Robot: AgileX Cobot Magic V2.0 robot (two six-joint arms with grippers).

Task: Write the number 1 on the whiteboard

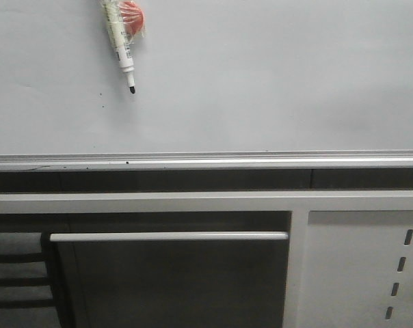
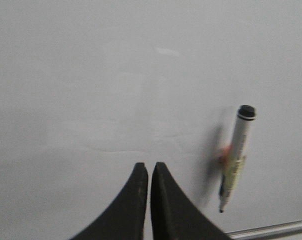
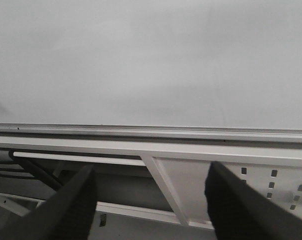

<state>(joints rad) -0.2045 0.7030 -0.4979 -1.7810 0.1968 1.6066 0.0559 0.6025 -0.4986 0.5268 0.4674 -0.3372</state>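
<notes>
The whiteboard [image 1: 261,75] is pale grey-white with a silver bottom rail [image 1: 206,162]. No number 1 stroke shows on it. A white marker [image 1: 120,37] with a bare black tip hangs tilted at the board's upper left, against a red-orange holder [image 1: 132,15]. In the left wrist view my left gripper [image 2: 149,165] is shut and empty, facing the board [image 2: 91,75], apart from the marker [image 2: 236,155] beside it. My right gripper [image 3: 151,170] is open and empty, low before the rail [image 3: 151,131]. Neither gripper shows in the front view.
Below the rail is a white metal frame with a horizontal bar [image 1: 169,236] and a grey slotted panel [image 1: 360,273] at the right. Dark cables [image 1: 15,273] lie at the lower left. Tiny dark specks [image 1: 102,106] dot the board.
</notes>
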